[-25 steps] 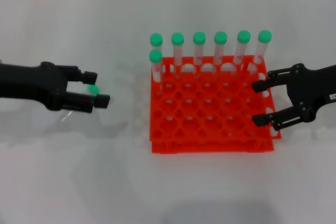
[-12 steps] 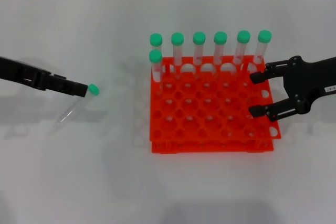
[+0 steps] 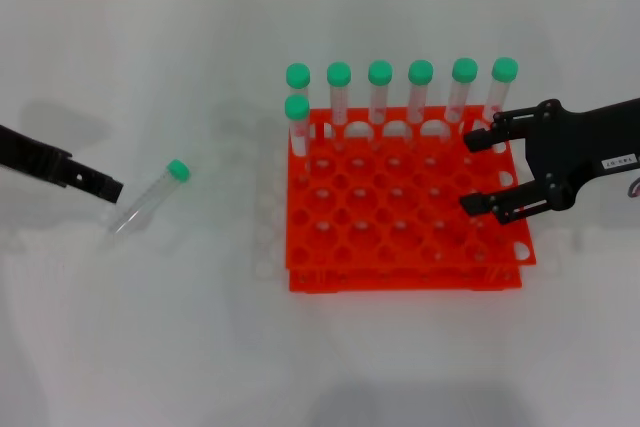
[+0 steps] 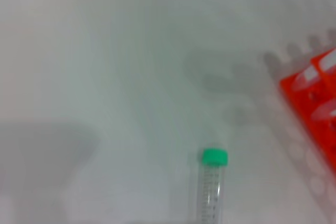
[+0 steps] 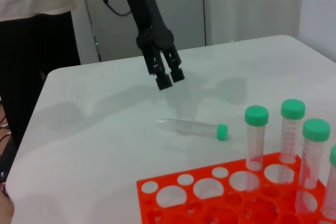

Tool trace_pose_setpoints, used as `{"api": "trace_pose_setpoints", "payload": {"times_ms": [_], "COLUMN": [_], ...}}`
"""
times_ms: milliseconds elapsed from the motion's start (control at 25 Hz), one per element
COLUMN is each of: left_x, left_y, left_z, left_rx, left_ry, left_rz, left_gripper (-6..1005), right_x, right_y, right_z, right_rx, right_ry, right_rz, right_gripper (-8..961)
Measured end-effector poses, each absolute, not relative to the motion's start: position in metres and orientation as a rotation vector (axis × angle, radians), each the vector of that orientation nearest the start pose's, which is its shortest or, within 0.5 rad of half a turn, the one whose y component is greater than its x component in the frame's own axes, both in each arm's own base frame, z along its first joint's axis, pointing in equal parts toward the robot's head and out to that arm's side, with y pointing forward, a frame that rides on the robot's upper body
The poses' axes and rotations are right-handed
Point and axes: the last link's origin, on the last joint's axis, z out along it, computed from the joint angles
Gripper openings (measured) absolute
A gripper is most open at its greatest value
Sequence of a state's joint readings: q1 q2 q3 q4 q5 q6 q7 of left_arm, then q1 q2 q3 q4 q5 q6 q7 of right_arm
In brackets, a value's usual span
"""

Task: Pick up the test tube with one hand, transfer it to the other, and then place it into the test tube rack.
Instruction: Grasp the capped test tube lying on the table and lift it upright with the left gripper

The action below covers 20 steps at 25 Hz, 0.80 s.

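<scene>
The near edge of the white counter (image 3: 330, 367) is bare. Further in, toward the left edge, the test tube (image 3: 150, 196) lies flat on its side, free of any grip, its green cap pointing toward the far right and its clear tip toward the near left. The left gripper (image 3: 108, 188) hangs just beside it on the left-edge side, above the counter and not touching the tube; the right wrist view shows its jaws apart, holding nothing. Open counter lies between the tube and the test tube rack (image 3: 400, 267) (the only things near the tube are the gripper and its shadow).

The orange rack sits right of the counter's middle, two-tiered, most of its round holes open. The right gripper (image 3: 478, 171) hovers over the rack's right-hand part with its jaws apart and nothing between them, a small white label showing on its body. It is well apart from the loose tube, with the rack's width between them.

Along the rack's far row stand six upright green-capped tubes (image 3: 421, 87), and a seventh tube (image 3: 297, 122) stands one row nearer at the left corner of the rack.
</scene>
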<state>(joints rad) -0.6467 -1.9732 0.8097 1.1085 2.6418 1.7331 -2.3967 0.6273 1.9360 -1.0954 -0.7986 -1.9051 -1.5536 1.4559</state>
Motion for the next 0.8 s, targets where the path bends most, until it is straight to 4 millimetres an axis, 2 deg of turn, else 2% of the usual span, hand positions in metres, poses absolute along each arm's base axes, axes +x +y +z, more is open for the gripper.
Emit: {"api": "trace_pose_setpoints", "payload": {"times_ms": [280,560,800], "left_x": [-0.270,-0.277,-0.274], "left_y": [0.360,0.365,0.370], "left_z": [0.075,0.060,0.042], "left_rx": [-2.405,-2.392,-2.422], "left_ry": [-1.427,-1.414,-1.364], "left_rz": [0.397,0.433,0.489], "left_gripper": [805,785,768], "right_x": [0.210,0.209,0.209], "right_y": [0.364,0.364,0.364], "right_z": [0.020,0.017,0.014], "right_rx": [-2.984,-2.982,-2.988], "right_ry": [0.185,0.184,0.202], "right_rz": [0.360,0.362,0.359], "right_gripper": [794,792,790]}}
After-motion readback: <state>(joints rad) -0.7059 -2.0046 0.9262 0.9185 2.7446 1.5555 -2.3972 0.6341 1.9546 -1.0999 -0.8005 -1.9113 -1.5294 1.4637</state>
